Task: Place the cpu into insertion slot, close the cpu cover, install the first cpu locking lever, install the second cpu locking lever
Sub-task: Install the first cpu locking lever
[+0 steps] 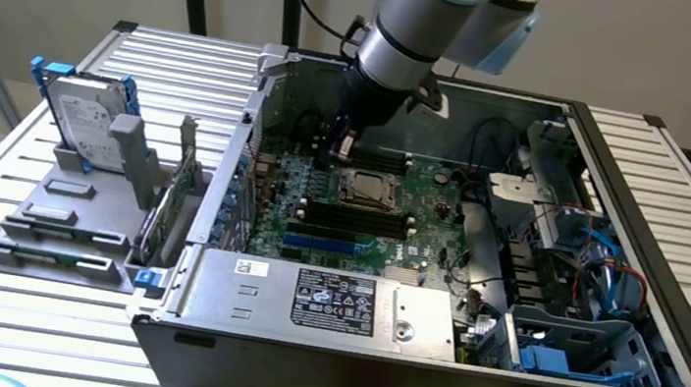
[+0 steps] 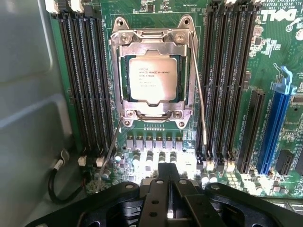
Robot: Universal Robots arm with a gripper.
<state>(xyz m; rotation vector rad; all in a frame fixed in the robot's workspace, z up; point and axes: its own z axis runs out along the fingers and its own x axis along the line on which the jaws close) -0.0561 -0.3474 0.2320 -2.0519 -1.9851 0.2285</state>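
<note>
Nearest lens: gripper (image 2: 168, 171), black body cut off at the picture's edge.
Hard to tell: whether the two wire levers, one (image 2: 200, 94), the other (image 2: 111, 149), are latched.
Exterior view: arm (image 1: 404, 37) covers much of the gripper, which sits at 11 o'clock of the socket.
Surroundings: memory slots (image 1: 356, 220) and power-supply box (image 1: 320, 299) at 6 o'clock of the socket.
Chip: cpu (image 2: 152, 78) seated in insertion slot (image 2: 125, 71), cpu cover (image 2: 151, 43) down over its edges.
Jaws: fully closed, holding nothing, touching nothing.
</note>
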